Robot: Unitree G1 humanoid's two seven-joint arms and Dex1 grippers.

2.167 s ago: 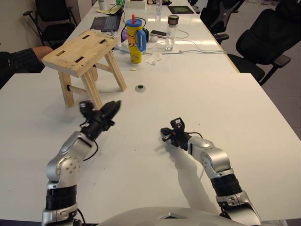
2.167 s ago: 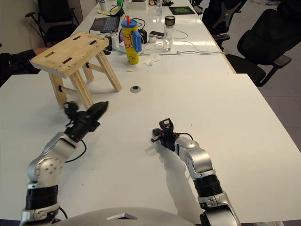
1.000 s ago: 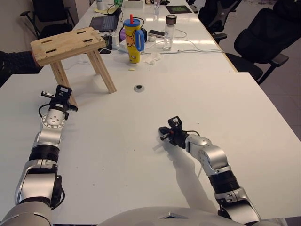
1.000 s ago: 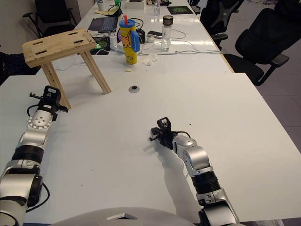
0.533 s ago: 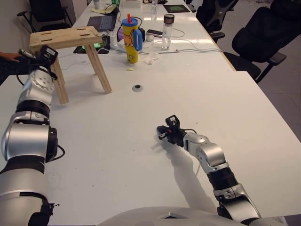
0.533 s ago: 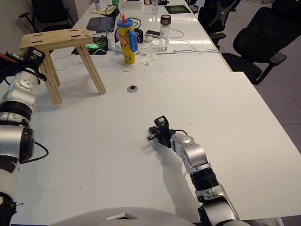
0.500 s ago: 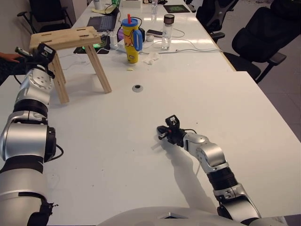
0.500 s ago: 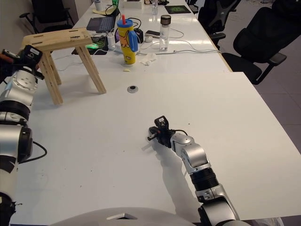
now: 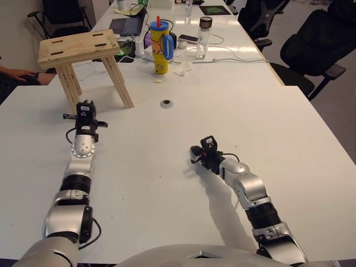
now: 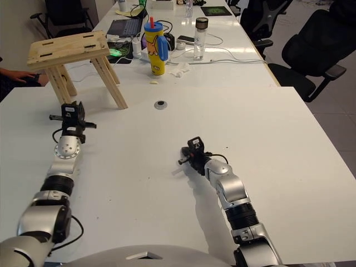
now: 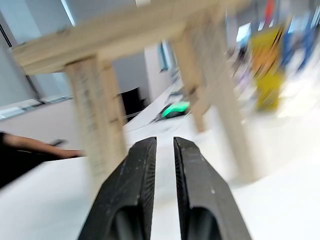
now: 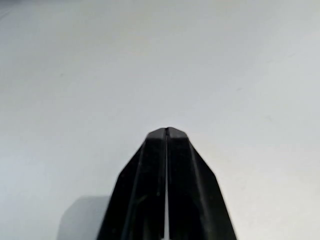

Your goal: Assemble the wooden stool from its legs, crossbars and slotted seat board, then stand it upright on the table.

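The wooden stool (image 9: 79, 45) stands upright on its legs at the far left of the white table (image 9: 178, 222), slotted seat on top. My left gripper (image 9: 84, 105) hovers above the table just in front of the stool, pointing at it. In the left wrist view its fingers (image 11: 142, 155) are open by a narrow gap with nothing between them, and a stool leg (image 11: 97, 115) rises close ahead. My right gripper (image 9: 194, 156) rests near the table's middle, shut and empty, its tip (image 12: 166, 131) over bare table.
Behind the stool stand a yellow cup with a blue handle (image 9: 159, 47), a clear water bottle (image 9: 204, 36) and a laptop (image 9: 125, 25). A round grommet (image 9: 165, 103) sits in the tabletop. Black office chairs (image 9: 317, 39) stand off the right edge.
The stool, tilted 2.2 s ago, now stands level. My left arm, beside the seat half a second ago, has moved back above the table in front of it. The right arm has stayed put.
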